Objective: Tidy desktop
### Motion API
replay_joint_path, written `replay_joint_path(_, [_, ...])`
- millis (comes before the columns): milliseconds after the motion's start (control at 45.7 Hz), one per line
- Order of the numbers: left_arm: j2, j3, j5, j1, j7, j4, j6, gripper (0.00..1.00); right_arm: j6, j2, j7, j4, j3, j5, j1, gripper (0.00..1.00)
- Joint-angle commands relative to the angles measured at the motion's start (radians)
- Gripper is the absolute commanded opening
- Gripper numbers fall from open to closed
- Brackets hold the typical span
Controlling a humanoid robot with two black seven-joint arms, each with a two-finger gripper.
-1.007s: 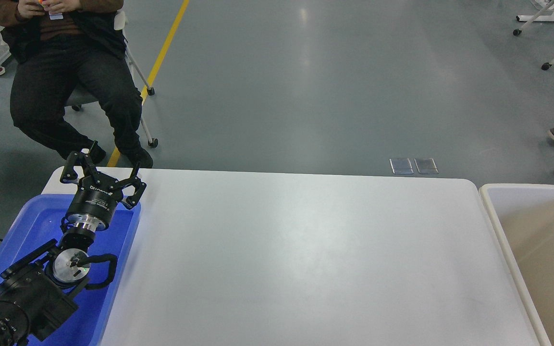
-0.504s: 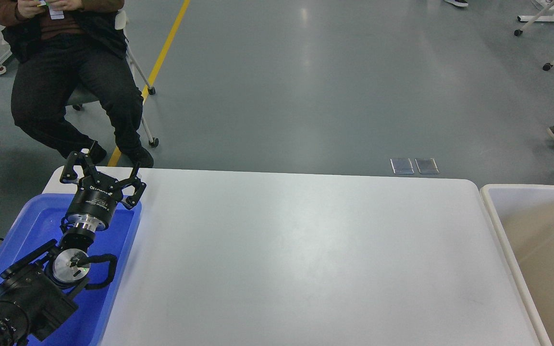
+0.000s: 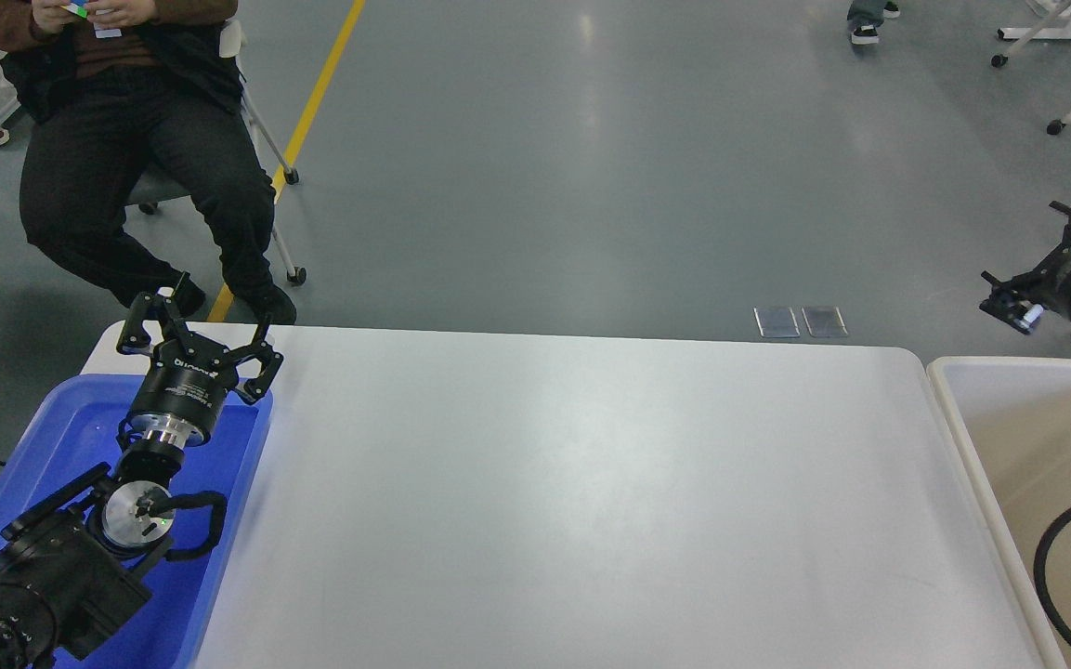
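Observation:
The desktop (image 3: 581, 483) is a wide white tabletop with rounded corners, and nothing lies on it. My left gripper (image 3: 197, 327) is open and empty, fingers spread, held over the far end of the blue tray (image 3: 71, 437) at the desktop's left edge. My right gripper (image 3: 1044, 258) is raised at the right edge of the view, above the far end of the cream-white bin (image 3: 967, 446). Its two fingers stand apart with nothing between them.
A person (image 3: 126, 139) sits on a chair just beyond the desktop's far left corner. A black cable loop (image 3: 1051, 567) of my right arm hangs over the bin. A yellow floor line (image 3: 312, 102) and two metal floor plates (image 3: 800, 321) lie beyond the desktop.
My right gripper has risen from low over the cream-white bin to high above its far end. My left arm has not moved.

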Motion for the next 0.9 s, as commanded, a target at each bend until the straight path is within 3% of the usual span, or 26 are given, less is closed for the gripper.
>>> replay_joint_path(0, [0.0,0.0,0.0,0.0,0.0,0.0,0.001,1.0,0.068,0.045,0.002,0.181,0.129,0.01,0.029,1.0])
replay_joint_path(394, [0.0,0.0,0.0,0.0,0.0,0.0,0.0,1.0,0.129,0.306,0.017,0.193,0.238,0.064,0.025,1.0])
replay_joint_path(482, [0.0,0.0,0.0,0.0,0.0,0.0,0.0,1.0,0.126,0.338,0.039,0.189,0.234,0.062,0.022,1.0])
replay_joint_path(876, [0.0,0.0,0.0,0.0,0.0,0.0,0.0,1.0,0.146,0.461,0.045,0.19,0.241,0.064,-0.105,1.0])
